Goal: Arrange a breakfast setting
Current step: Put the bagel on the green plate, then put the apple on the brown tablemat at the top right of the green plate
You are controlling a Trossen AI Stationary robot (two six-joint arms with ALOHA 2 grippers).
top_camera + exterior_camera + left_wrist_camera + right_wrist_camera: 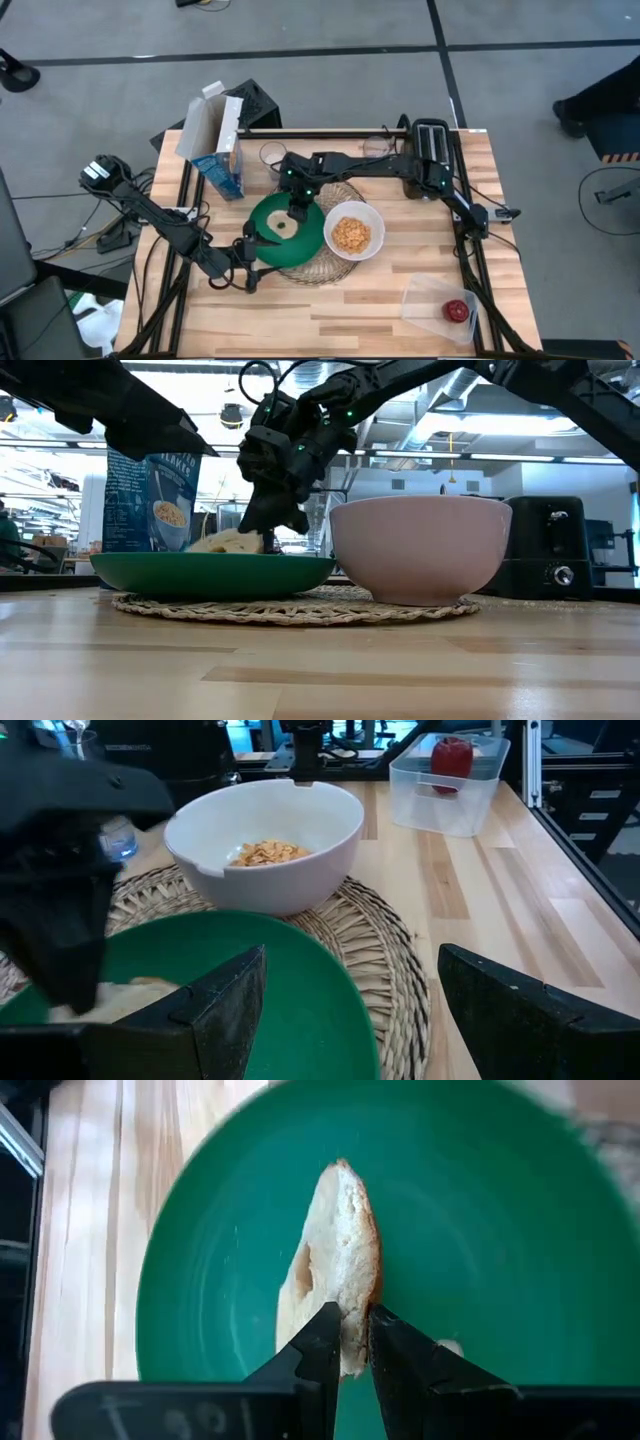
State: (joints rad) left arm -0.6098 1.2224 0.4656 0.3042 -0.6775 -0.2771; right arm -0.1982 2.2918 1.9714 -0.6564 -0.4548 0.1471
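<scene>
A green plate (268, 243) lies on a round woven mat (322, 270), with a white bowl (353, 232) of orange cereal beside it on the mat. A pale bagel half (338, 1260) rests on the plate. My right gripper (296, 212) reaches in from the table's right over the plate and is shut on the bagel. My left gripper (247, 243) is at the plate's left rim, open, with one finger (225, 1005) over the plate (290, 1000) and the other outside it; I see no touch. The apple (457, 310) sits in a clear tub. The spoon is out of view. My right gripper pinches the bagel's rim (350, 1342) between its two fingers, which come from above and point down. The fingers hold only the near end of the bagel. The bagel stands tilted on edge, its lower part on the green plate (220, 1280).
A cereal box (215, 150) stands at the far left, two clear glasses (272, 155) (375, 148) at the far edge, a black toaster (432, 140) at the far right. The clear tub (438, 303) sits at the near right. Bare wood lies along the near edge.
</scene>
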